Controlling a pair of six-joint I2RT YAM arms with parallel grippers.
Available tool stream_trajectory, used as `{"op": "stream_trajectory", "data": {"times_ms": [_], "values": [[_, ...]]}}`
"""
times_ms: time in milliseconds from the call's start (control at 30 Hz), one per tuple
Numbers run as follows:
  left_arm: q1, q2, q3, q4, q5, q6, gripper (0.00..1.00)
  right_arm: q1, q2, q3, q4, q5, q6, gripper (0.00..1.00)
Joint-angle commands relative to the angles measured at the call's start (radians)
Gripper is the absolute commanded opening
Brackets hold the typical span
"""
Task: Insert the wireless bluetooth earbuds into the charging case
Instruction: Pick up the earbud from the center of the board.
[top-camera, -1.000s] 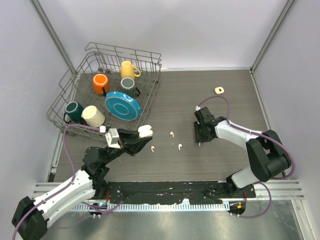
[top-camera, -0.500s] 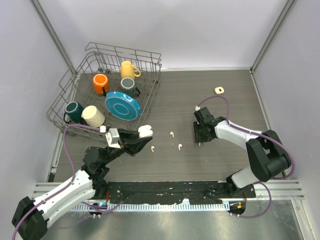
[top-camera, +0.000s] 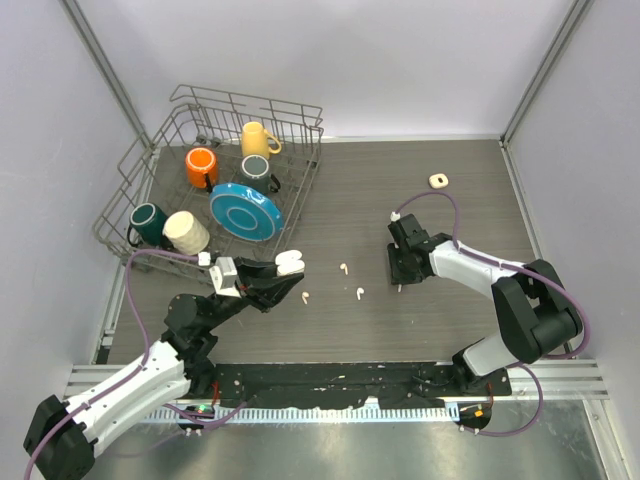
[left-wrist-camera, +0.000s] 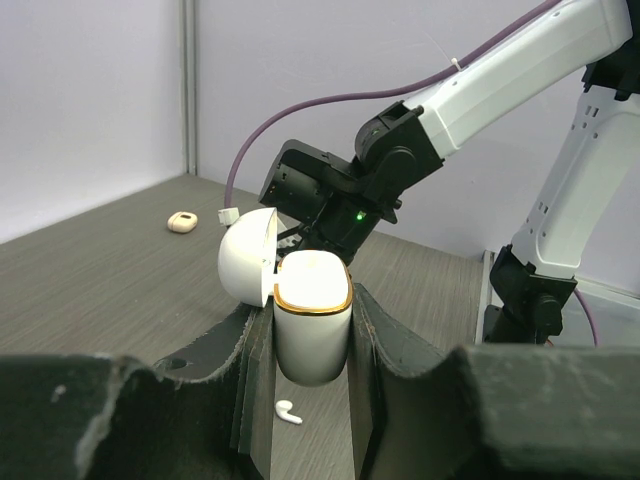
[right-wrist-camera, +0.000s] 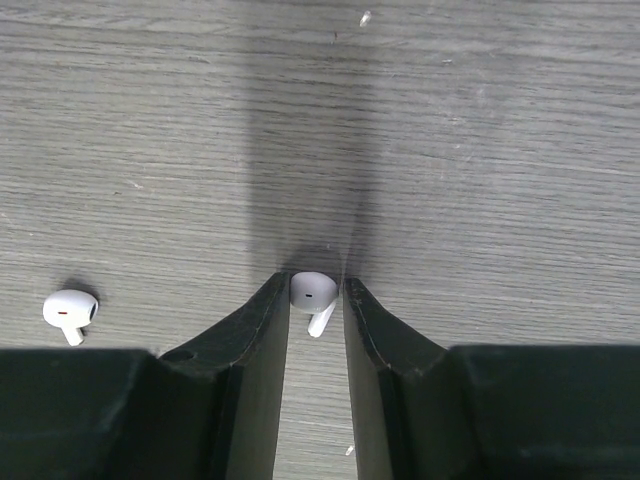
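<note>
Case (left-wrist-camera: 312, 345) stands upright, clamped, lid open, in your left gripper (left-wrist-camera: 312, 320), ready to receive; at its three o'clock your right gripper (right-wrist-camera: 315, 288) pinches one earbud (right-wrist-camera: 312, 291) on the table (top-camera: 350, 200), likely for pickup.

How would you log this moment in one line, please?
left gripper: holding charging case, lid open | right gripper: closed on one earbud on table | three loose earbuds on table
</note>
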Motion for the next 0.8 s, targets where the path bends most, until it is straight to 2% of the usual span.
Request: {"op": "stream_trajectory", "data": {"times_ms": [0,167,500,600,767], "values": [[-0.004,-0.007,0.035,0.026,-0.013,0.023,0.0,0.006,0.014,0.026,0.025,0.023,-0.015,0.33],[-0.004,-0.004,0.035,0.027,-0.01,0.023,0.0,0.008,0.015,0.027,0.025,0.023,-0.013,0.29],[-0.002,-0.006,0.033,0.026,-0.013,0.023,0.0,0.011,0.017,0.029,0.022,0.029,-0.016,0.29],[-0.004,-0.007,0.033,0.026,-0.013,0.023,0.0,0.013,0.015,0.027,0.022,0.029,-0.016,0.2],[-0.004,-0.007,0.033,0.024,-0.011,0.023,0.0,0.014,0.006,0.026,0.02,0.032,-0.013,0.2]]}}
